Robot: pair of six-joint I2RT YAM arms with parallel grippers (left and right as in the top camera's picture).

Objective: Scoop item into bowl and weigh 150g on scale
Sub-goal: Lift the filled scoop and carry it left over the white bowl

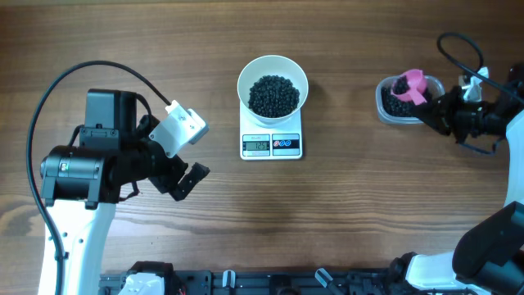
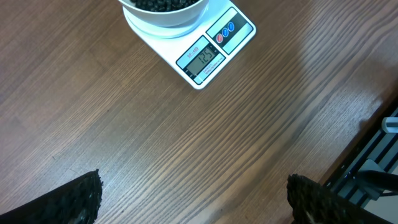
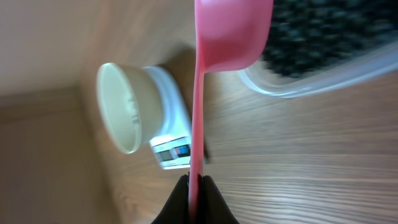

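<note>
Right claw (image 3: 193, 186) pinches the pink scoop (image 3: 231, 34) by its thin handle, left claw (image 2: 196, 199) gapes idle; an overfull scoop could spill beans (image 1: 273, 95) or overshoot.

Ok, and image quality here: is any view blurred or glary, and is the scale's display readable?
Overhead: evenly lit and sharp, but the scale display is too small to read. Left wrist: sharp, digits legible, faint sheen on the table. Right wrist: pink scoop and beans too close, blurred; bowl soft too.
</note>
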